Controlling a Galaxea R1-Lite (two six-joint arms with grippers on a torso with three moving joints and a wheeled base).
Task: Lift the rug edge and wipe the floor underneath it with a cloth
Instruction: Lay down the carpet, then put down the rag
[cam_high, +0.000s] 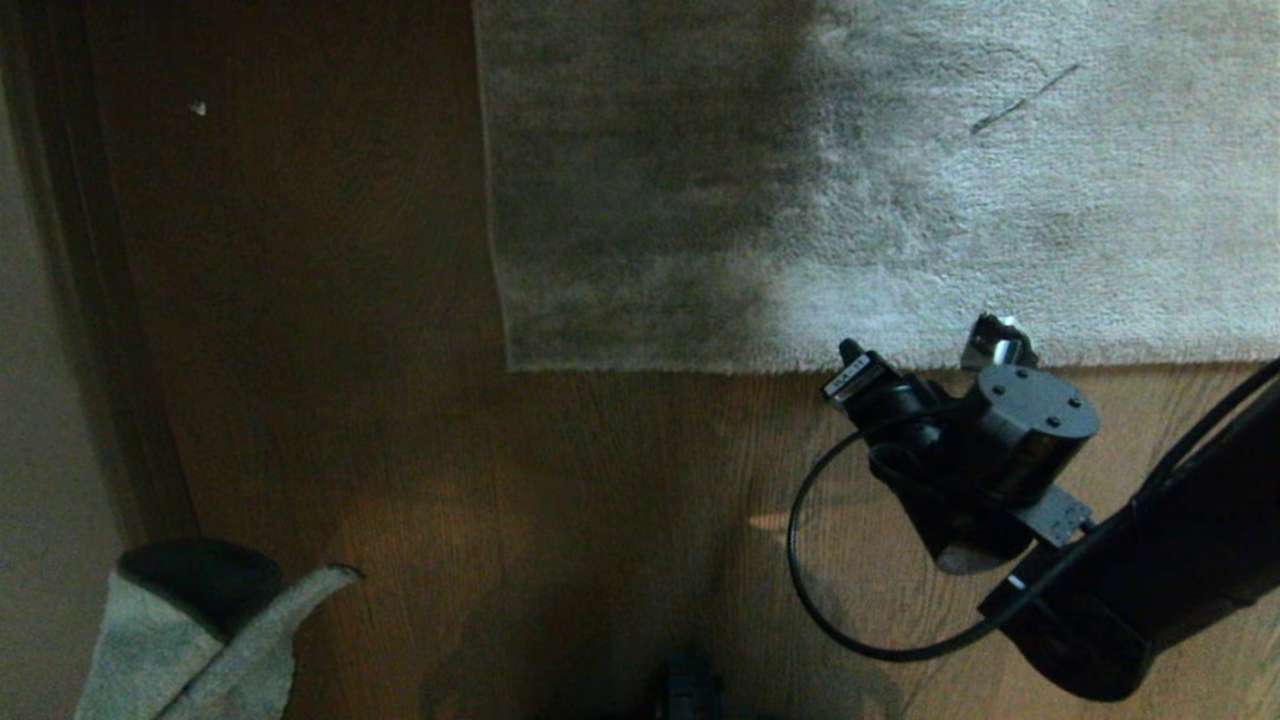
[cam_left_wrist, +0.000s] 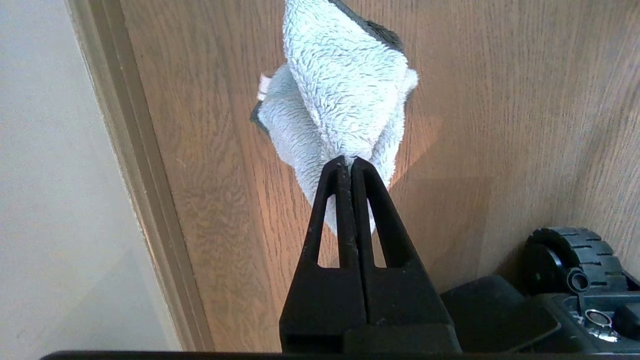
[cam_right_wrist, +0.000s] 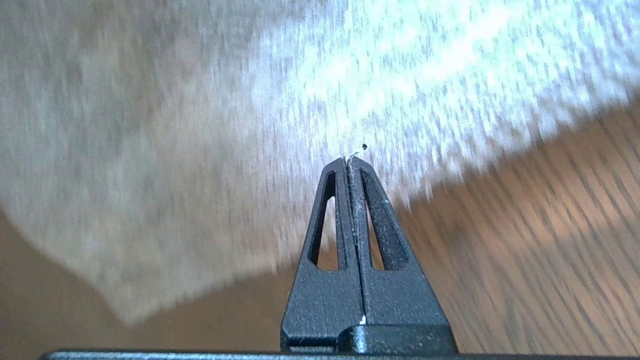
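The left gripper (cam_left_wrist: 348, 162) is pinched tight on a small, fluffy, pale grey-green cloth (cam_left_wrist: 340, 95), hanging above the shiny brown wood floor (cam_high: 620, 470) near the wall. The right gripper (cam_right_wrist: 352, 160) has its fingers pressed together, holding nothing, over the straight edge of the big grey-beige plush rug (cam_high: 660, 366), which lies flat.

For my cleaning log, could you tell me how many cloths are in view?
1: the cloth hangs pinched in the left hand over the floor; none other shows.

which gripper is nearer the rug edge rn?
Right. The right gripper hovers over the rug edge; the left gripper sits off to the left, holding the cloth.
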